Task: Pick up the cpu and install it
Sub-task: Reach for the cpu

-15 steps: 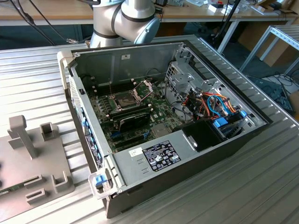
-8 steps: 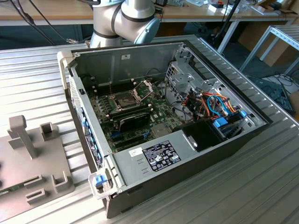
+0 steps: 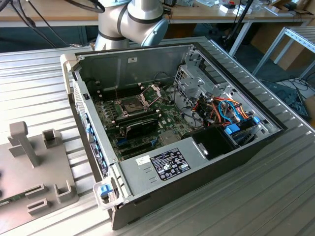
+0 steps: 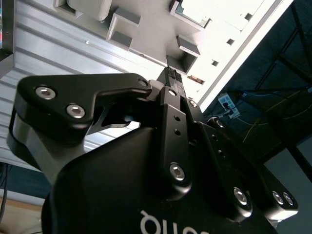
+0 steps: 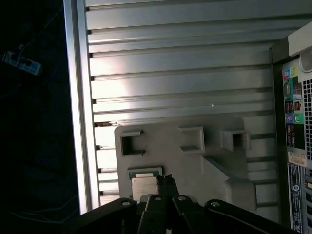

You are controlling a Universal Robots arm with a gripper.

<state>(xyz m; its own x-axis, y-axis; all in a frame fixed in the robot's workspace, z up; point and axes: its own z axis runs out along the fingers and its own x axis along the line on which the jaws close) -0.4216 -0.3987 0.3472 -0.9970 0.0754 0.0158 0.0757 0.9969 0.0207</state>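
The cpu (image 5: 143,186) is a small pale square chip lying flat in a framed pocket of the grey fixture plate (image 5: 195,161), near the table's edge. In the first wrist view my gripper (image 5: 167,184) hangs above the plate, its tips just beside the chip and apart from it. In both wrist views the two black fingers (image 4: 174,83) are pressed together with nothing between them. In the exterior view, the motherboard socket (image 3: 131,104) lies inside the open computer case (image 3: 211,162) with its hinged metal frame (image 3: 151,92) lifted.
The case lies on a ribbed aluminium table (image 3: 39,83), with the fixture plate (image 3: 34,182) at the exterior view's left. Black memory sticks (image 3: 140,124), cables (image 3: 221,110) and a drive cage (image 3: 189,78) crowd the case. The arm's base (image 3: 130,22) stands behind it.
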